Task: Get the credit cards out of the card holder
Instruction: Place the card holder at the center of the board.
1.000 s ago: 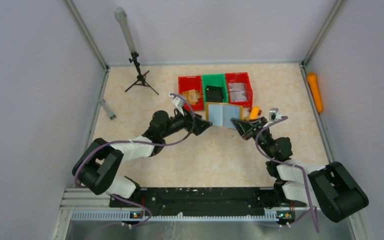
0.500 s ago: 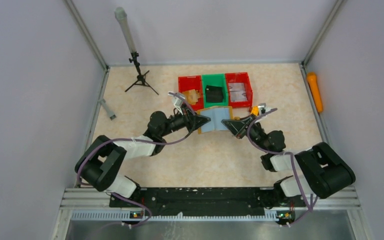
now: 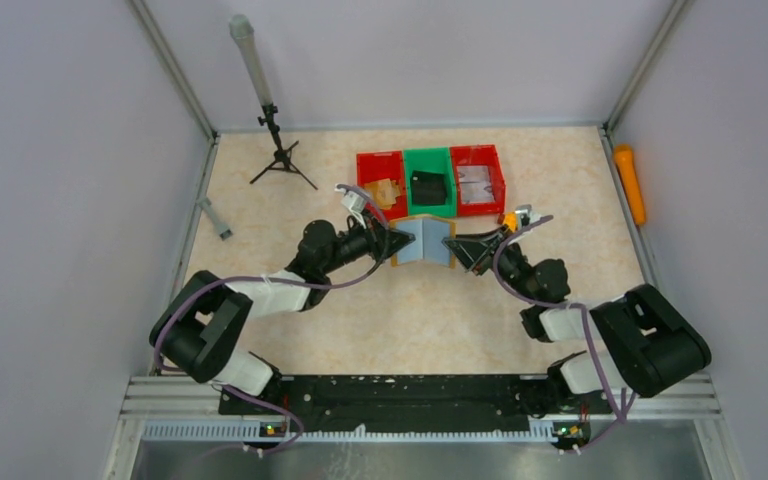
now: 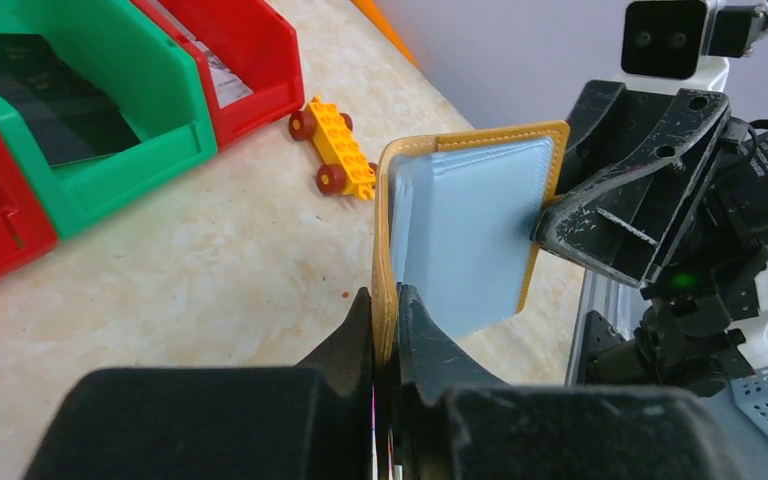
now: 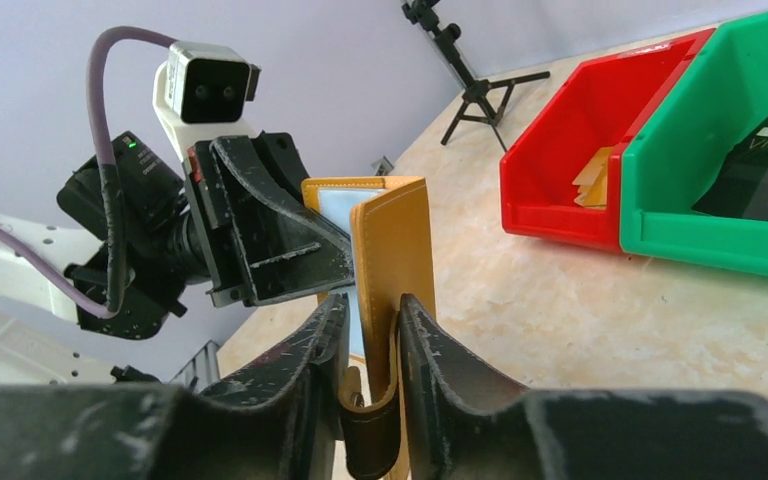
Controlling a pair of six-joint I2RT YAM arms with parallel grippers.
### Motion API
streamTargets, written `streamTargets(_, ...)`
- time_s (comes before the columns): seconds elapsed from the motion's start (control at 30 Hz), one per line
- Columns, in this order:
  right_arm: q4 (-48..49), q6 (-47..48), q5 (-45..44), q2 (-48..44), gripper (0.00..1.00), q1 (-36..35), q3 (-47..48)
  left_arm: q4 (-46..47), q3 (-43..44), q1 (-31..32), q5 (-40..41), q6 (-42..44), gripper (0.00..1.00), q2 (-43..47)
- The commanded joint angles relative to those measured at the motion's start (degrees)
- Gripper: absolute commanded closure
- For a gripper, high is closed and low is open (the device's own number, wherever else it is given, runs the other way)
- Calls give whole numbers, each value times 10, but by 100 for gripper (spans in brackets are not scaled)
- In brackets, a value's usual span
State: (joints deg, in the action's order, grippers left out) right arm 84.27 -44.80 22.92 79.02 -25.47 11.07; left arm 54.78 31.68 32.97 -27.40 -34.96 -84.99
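The mustard-brown card holder (image 3: 422,243) is held off the table between both arms, bent into a wide, shallow V with its pale blue-grey lining (image 4: 470,230) inward. My left gripper (image 3: 392,247) (image 4: 385,305) is shut on the left flap's edge. The right flap and its small tab (image 5: 392,250) stand between the fingers of my right gripper (image 3: 452,243) (image 5: 372,320). One finger touches the tab and a gap shows at the other. Tan credit cards (image 3: 388,192) (image 5: 590,180) lie in the left red bin. No card shows in the holder's pockets.
A red bin (image 3: 368,165), a green bin (image 3: 426,158) holding a black object (image 3: 427,187), and a second red bin (image 3: 495,170) stand just behind the holder. A yellow toy block with red wheels (image 3: 508,222) (image 4: 335,150) lies right of it. A tripod (image 3: 280,155) is back left and an orange cylinder (image 3: 629,183) lies by the right wall.
The holder went from spread flat to a wide, shallow V as the right arm swung in leftward. My left gripper shut on its flap. The right jaws have loosened slightly.
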Motion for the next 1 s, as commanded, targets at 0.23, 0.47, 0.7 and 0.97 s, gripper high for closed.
streamTargets(0.23, -35, 24, -14, -25, 94, -5, 28, 38, 15, -5, -42, -7, 100, -7)
streamTargets(0.47, -11, 6, 6, -6, 100, -7, 32, 50, 31, -5, -79, -27, 100, -32)
streamTargets(0.7, -113, 46, -15, -21, 93, -17, 56, 38, 39, -4, -86, -25, 100, -35)
streamTargets(0.97, -208, 79, -53, -41, 83, -18, 70, 37, 33, -4, -84, -16, 100, -21)
